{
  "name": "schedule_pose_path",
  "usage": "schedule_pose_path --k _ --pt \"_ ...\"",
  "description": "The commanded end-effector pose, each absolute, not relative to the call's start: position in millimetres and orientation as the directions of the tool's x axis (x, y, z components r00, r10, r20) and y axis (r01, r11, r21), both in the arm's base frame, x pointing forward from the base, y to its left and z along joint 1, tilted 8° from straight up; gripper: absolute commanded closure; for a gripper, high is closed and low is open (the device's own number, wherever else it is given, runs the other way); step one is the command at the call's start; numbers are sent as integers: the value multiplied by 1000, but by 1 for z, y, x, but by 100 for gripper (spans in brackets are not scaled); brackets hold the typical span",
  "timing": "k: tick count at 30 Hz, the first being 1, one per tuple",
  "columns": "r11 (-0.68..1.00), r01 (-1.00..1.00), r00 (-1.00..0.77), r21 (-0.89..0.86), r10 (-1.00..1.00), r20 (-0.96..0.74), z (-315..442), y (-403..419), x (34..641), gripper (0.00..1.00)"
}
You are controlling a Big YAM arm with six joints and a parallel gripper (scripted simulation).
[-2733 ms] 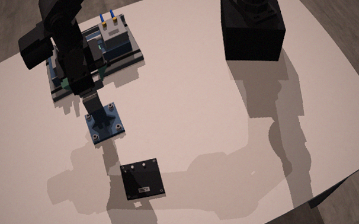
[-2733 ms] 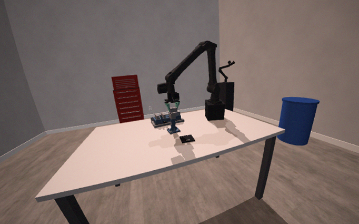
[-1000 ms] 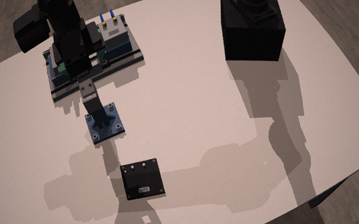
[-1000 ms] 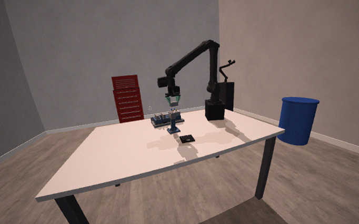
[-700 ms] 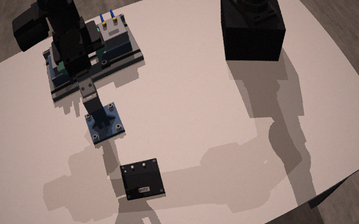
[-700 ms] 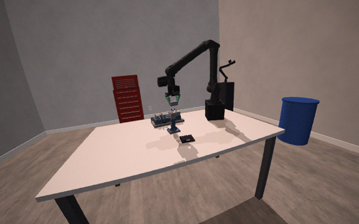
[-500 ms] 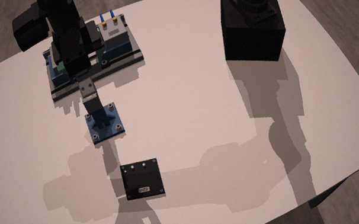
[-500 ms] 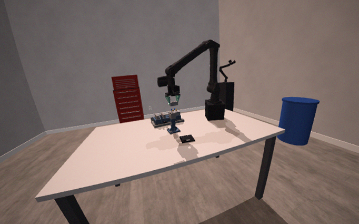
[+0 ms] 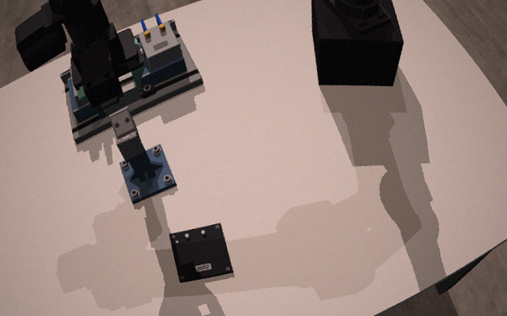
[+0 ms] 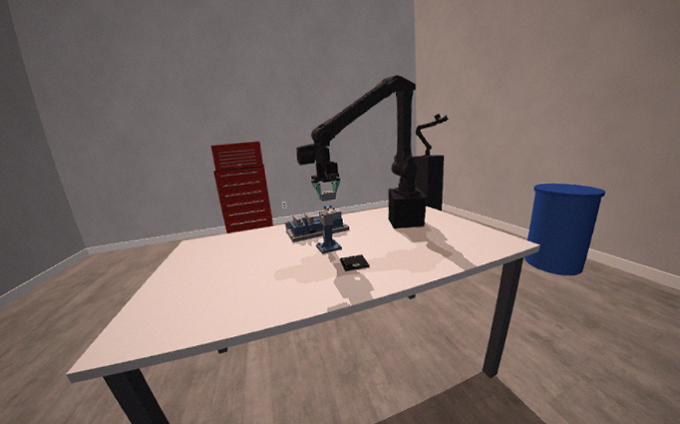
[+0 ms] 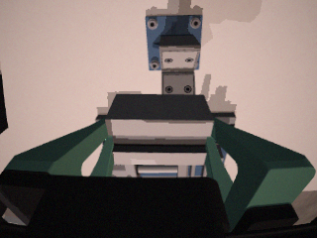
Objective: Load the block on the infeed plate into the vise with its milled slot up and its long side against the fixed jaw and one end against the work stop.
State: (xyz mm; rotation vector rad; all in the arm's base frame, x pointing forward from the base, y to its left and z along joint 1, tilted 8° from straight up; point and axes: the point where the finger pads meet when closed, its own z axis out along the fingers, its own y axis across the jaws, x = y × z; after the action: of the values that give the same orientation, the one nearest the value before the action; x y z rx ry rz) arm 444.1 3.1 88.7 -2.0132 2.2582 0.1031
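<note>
Hand (image 9: 111, 87) (image 10: 327, 193) (image 11: 159, 120) hangs above the vise (image 9: 184, 84) (image 10: 320, 233) (image 11: 227, 118), pointing down, its two green fingers clamped on the block (image 10: 327, 196) (image 11: 160, 130). Held between the fingertips, the block is over the vise and apart from it; the wrist view shows one dark face and one pale face, but which way the slot points I cannot tell. Just beside the vise, a blue stand (image 9: 165, 188) (image 10: 329, 248) (image 11: 154, 42) with a grey top stands upright on the surface (image 9: 261, 145) (image 10: 217, 298). Farther from the vise, past that stand, lies a flat black plate (image 9: 202, 254) (image 10: 354, 263). Well apart from the vise, on the same surface, a black box (image 9: 356, 56) (image 10: 407, 210) carries the arm. Beyond the vise, a red tool chest (image 10: 243, 195) stands near the wall.
</note>
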Motion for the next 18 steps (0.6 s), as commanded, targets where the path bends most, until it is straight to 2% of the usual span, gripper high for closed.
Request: schedule_pose_path --k 1,11,13,18 --pt "182 -979 -167 -96 -976 -142 122 -11 476 100" --pt "310 -949 -299 -60 -943 -147 112 -32 483 100" --pt "351 -932 -334 -91 -929 -157 130 -39 486 100" --pt "465 -884 -456 -35 -877 -152 110 -59 492 100"
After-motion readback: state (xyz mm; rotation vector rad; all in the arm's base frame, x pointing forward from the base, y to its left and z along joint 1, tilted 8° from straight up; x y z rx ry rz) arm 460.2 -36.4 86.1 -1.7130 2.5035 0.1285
